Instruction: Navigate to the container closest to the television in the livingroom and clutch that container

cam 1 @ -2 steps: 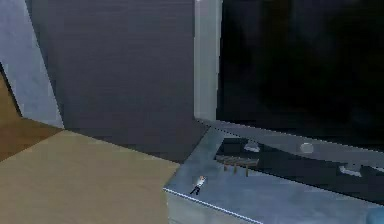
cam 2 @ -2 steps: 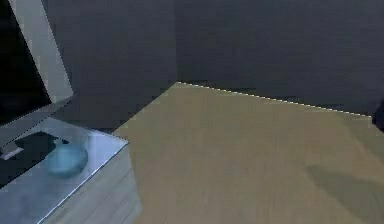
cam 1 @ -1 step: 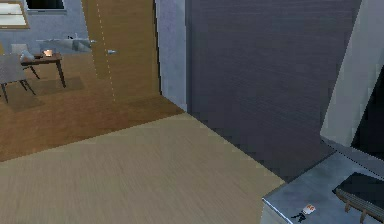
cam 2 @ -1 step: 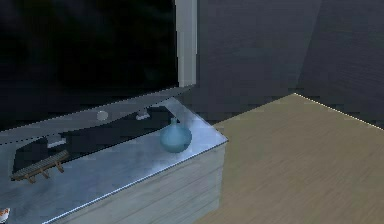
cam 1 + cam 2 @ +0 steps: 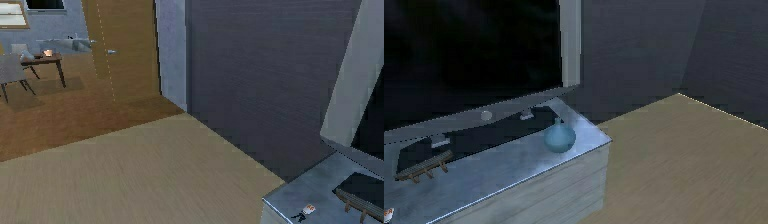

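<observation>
A large black television (image 5: 464, 50) stands on a low grey stand (image 5: 514, 178) in the arm side view. Near the stand's right end, just under the screen's corner, sits a small round pale-blue container (image 5: 561, 137). A small grey knob (image 5: 487, 116) and a small white piece (image 5: 529, 113) lie at the screen's foot. A brown rack-like item (image 5: 424, 171) lies at the stand's left. In the forward view the television's edge (image 5: 362, 80) and the stand's corner (image 5: 320, 192) show at the right.
A dark wall (image 5: 260, 70) lies ahead, with a wooden door (image 5: 125, 50) to its left. Through the opening stand a small table (image 5: 45, 62) and a chair (image 5: 12, 72). Light floor (image 5: 150, 170) spreads ahead, and floor (image 5: 694, 160) lies right of the stand.
</observation>
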